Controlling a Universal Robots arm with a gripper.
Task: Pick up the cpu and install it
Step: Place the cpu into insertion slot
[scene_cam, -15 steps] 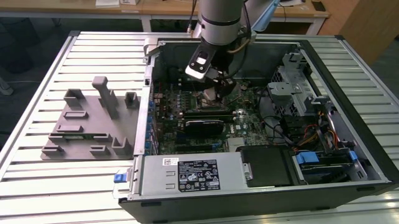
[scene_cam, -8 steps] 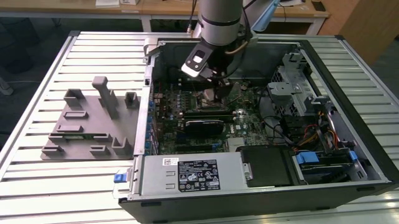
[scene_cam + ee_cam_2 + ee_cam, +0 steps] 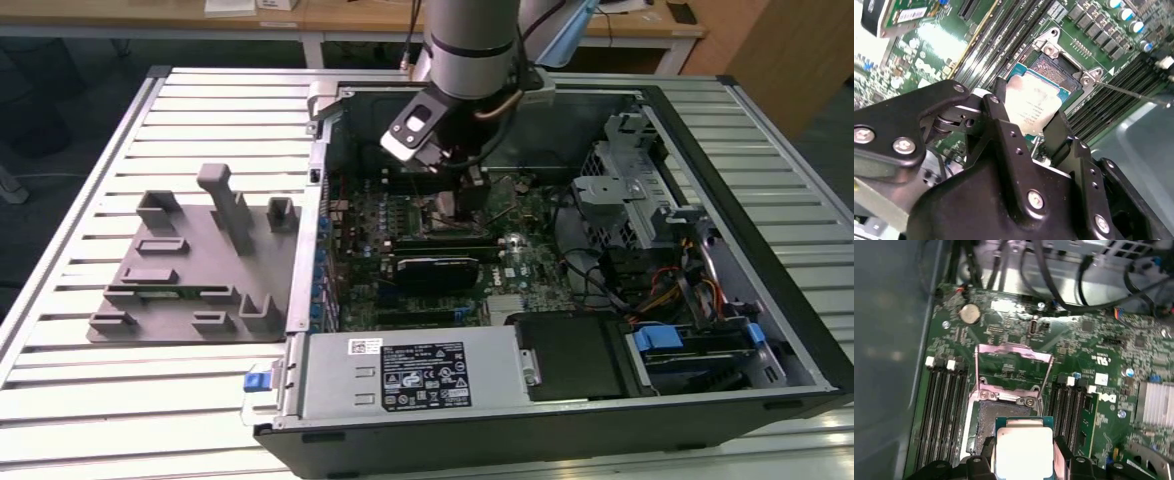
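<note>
The cpu (image 3: 1024, 447) is a small square chip with a silver-grey top plate, and my gripper (image 3: 1024, 456) is shut on it, one black finger on each side. In the second wrist view the cpu (image 3: 1035, 106) sits between the fingers (image 3: 1000, 117) and partly covers the open socket (image 3: 1056, 70) on the green motherboard. The socket (image 3: 999, 412) lies just beyond the chip, with its metal load frame (image 3: 1013, 351) swung open. I cannot tell whether the chip touches the socket. In the exterior view my gripper (image 3: 451, 175) hangs inside the open computer case above the motherboard (image 3: 514, 215).
Memory slots (image 3: 944, 405) flank the socket on both sides. Black cables (image 3: 1064, 275) run along the case wall. A drive cage (image 3: 641, 190) and power supply (image 3: 407, 375) stand inside the case. A grey plastic fixture (image 3: 187, 270) sits on the slatted table at the exterior view's left.
</note>
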